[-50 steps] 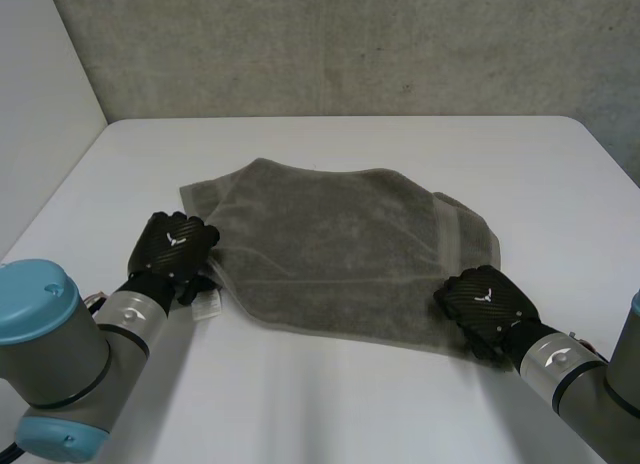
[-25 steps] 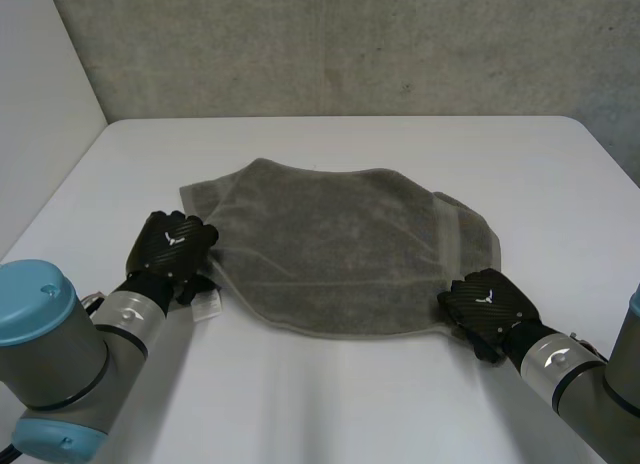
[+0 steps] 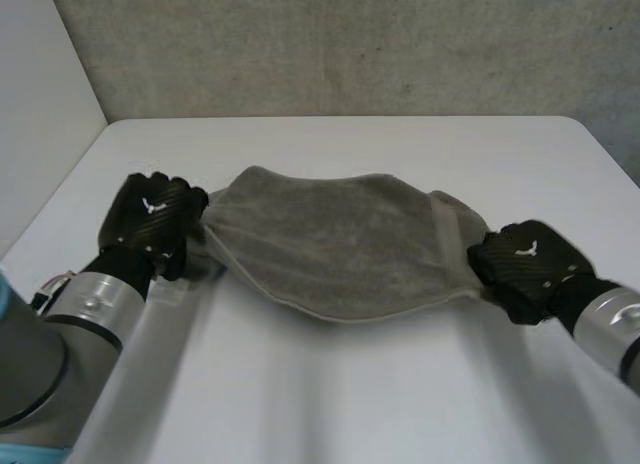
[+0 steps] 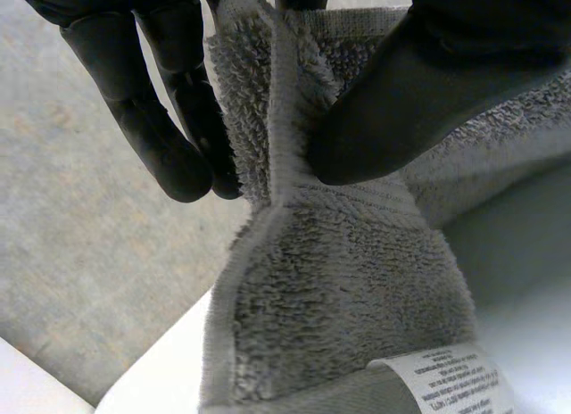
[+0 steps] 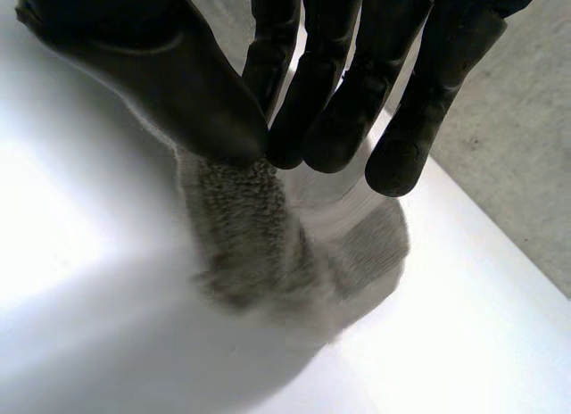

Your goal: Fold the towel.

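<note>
A grey towel point(image 3: 340, 244) hangs slack between my two hands above the white table point(image 3: 340, 384), its near edge sagging in the middle. My left hand point(image 3: 150, 219) is shut on the towel's left corner; in the left wrist view the thumb point(image 4: 401, 102) pinches the towel's hem point(image 4: 268, 120) against the fingers point(image 4: 152, 111), and a white label point(image 4: 446, 383) hangs below. My right hand point(image 3: 525, 264) is shut on the right corner; in the right wrist view its thumb point(image 5: 161, 75) and fingers point(image 5: 357, 84) pinch the towel point(image 5: 241, 209).
A grey concrete wall point(image 3: 340, 44) rises behind the table's far edge. A white panel point(image 3: 40, 114) stands along the left side. The table's near part is bare white surface.
Both hands have risen and moved slightly apart, lifting the towel's near corners off the table. The right hand closed on its corner. The towel now hangs instead of lying flat.
</note>
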`<state>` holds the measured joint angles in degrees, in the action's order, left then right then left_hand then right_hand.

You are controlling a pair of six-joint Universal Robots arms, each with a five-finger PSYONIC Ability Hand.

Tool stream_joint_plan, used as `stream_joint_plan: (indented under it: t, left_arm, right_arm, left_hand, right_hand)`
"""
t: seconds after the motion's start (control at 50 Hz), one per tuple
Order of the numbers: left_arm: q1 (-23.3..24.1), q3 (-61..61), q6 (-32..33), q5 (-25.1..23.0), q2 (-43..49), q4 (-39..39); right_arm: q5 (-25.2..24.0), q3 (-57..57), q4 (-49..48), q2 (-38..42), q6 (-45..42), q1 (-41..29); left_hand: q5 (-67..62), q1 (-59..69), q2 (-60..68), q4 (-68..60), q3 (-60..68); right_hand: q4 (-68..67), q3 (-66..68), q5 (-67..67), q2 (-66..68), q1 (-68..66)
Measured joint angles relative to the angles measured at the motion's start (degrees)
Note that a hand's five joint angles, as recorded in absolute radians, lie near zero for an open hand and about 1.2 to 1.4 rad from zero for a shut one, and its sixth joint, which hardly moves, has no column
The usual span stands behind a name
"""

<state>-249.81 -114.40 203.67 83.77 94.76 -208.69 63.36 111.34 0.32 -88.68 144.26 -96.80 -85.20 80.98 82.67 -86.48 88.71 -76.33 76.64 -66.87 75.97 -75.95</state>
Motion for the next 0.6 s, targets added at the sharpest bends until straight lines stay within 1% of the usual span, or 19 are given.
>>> stream_joint_plan:
  t: [0.08,0.16,0.22,0.26,0.36,0.46,0.52,0.6]
  left_arm:
    - [-0.1,0.1,-3.9,-0.1,-5.1,4.7]
    - [-0.4,0.0,-7.6,-0.3,-10.8,11.1]
    - [-0.6,-0.2,-8.5,-0.4,-13.5,13.9]
    - [-0.7,-0.5,-8.8,-0.4,-15.8,16.0]
    - [-1.0,-0.8,-8.7,-0.5,-18.3,17.7]
    - [-1.7,-0.7,-8.4,-0.6,-17.3,17.0]
    - [-2.2,-0.1,-8.1,-1.2,-13.9,15.4]
    - [-2.7,2.0,-7.0,-2.6,-6.9,12.6]
  right_arm:
    - [-1.1,-2.9,7.2,-5.1,1.1,0.7]
    - [-3.7,-6.9,14.9,-10.2,2.0,2.9]
    - [-5.8,-9.0,18.7,-12.4,2.3,4.7]
    - [-8.4,-11.0,21.9,-14.2,2.3,6.7]
    - [-13.0,-13.5,25.3,-16.0,2.3,10.1]
    - [-15.7,-14.0,25.6,-14.9,2.0,12.2]
    - [-16.1,-14.1,24.3,-11.9,1.8,12.4]
    - [-15.3,-15.5,21.6,-6.2,2.0,11.4]
  left_hand:
    - [0.0,0.0,0.0,0.0,0.0]
    - [0.0,0.0,0.0,0.0,0.0]
    - [0.0,0.0,0.0,0.0,0.0]
    - [0.0,0.0,0.0,0.0,0.0]
    - [0.0,0.0,0.0,0.0,0.0]
    - [0.0,0.0,0.0,0.0,0.0]
    - [0.0,0.0,0.0,0.0,0.0]
    - [0.0,0.0,0.0,0.0,0.0]
  right_hand:
    - [0.0,0.0,0.0,0.0,0.0]
    - [0.0,0.0,0.0,0.0,0.0]
    - [0.0,0.0,0.0,0.0,0.0]
    - [0.0,0.0,0.0,0.0,0.0]
    - [0.0,0.0,0.0,0.0,0.0]
    - [0.0,0.0,0.0,0.0,0.0]
    - [0.0,0.0,0.0,0.0,0.0]
    - [0.0,0.0,0.0,0.0,-0.1]
